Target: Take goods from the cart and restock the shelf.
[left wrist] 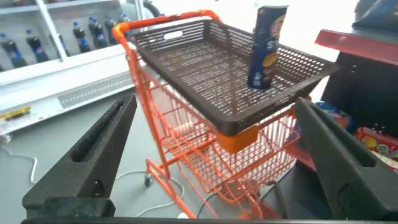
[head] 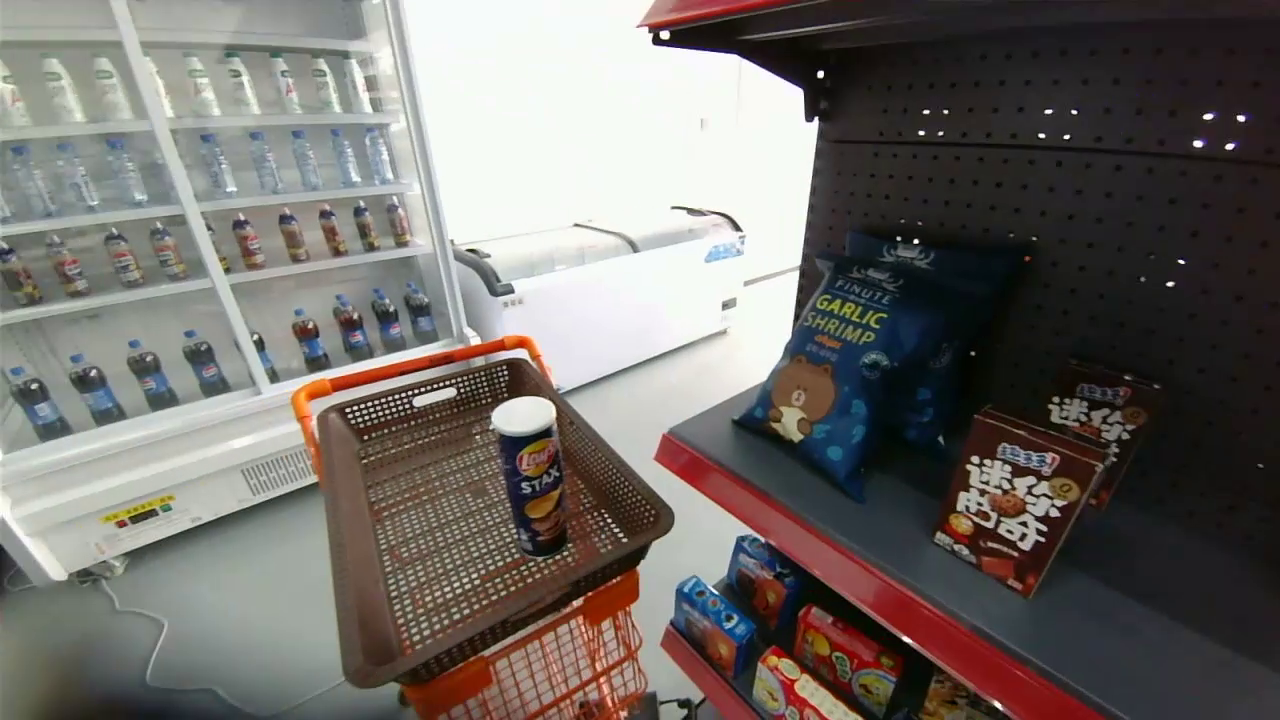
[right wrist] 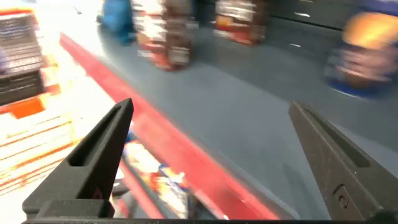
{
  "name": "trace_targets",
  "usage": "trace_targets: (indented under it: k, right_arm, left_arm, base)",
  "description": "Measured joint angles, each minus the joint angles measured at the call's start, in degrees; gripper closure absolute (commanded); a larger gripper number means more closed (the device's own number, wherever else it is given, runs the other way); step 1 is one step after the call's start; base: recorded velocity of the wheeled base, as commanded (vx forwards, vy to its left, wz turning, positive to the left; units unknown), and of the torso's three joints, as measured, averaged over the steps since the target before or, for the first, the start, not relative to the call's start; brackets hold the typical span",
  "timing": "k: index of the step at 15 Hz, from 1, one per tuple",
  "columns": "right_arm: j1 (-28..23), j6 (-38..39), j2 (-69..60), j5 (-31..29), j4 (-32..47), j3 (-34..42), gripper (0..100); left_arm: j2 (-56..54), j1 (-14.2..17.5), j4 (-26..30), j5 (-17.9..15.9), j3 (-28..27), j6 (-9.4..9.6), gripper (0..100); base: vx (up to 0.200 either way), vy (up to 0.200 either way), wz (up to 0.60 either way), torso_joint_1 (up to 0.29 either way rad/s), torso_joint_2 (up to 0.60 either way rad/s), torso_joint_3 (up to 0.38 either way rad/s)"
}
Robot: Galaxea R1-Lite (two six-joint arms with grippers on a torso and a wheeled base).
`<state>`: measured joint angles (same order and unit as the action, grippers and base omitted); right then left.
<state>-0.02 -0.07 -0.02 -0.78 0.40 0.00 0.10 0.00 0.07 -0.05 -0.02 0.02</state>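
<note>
Our left gripper (left wrist: 214,106) hangs level and well apart from the orange cart (left wrist: 186,143), facing its side. Its two dark fingers (left wrist: 102,146) are spread wide with nothing between them. Our right gripper (right wrist: 211,106) hangs level over the shelf (right wrist: 249,124), its fingers (right wrist: 99,155) also spread wide and empty. The shelf's red front edge runs across between them, and that view is blurred.

In the head view the can (head: 530,478) stands upright at lower centre, inside the brown perforated basket (head: 400,600) on top of the cart, toward the basket's right side. It has a white lid and a dark blue label with yellow and red lettering and a picture of crisps.

At centre right, on the grey shelf deck, blue snack bags (head: 850,370) with a bear picture and yellow lettering lean against the pegboard. Brown boxes (head: 1015,500) with white characters stand to their right. Blue and red packets (head: 800,640) fill the tier below, at lower right.
</note>
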Motion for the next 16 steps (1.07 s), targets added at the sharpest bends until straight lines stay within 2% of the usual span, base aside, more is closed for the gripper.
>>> trace_targets:
  k: [6,10,13,16]
  right_arm:
    - [0.02,0.00,0.00,-0.01,-0.02,0.00,0]
    - [0.10,0.05,0.00,-0.01,-0.02,0.00,0]
    - [-0.02,0.02,0.00,0.00,-0.09,0.00,0]
    - [-0.02,0.00,0.00,0.00,-0.07,0.00,0]
  left_arm:
    - [0.00,0.00,0.02,-1.29,0.02,0.79,0]
    - [0.26,0.05,0.66,-0.52,-1.73,1.21,0]
    - [7.06,-0.93,3.29,-0.73,-11.52,2.84,0]
    - [21.09,-1.79,4.72,-0.99,-20.97,5.39,0]
  base:
    - [0.000,0.000,0.00,0.000,0.00,0.000]
    - [0.000,0.000,0.00,0.000,0.00,0.000]
    - [0.000,0.000,0.00,0.000,0.00,0.000]
    - [0.000,0.000,0.00,0.000,0.00,0.000]
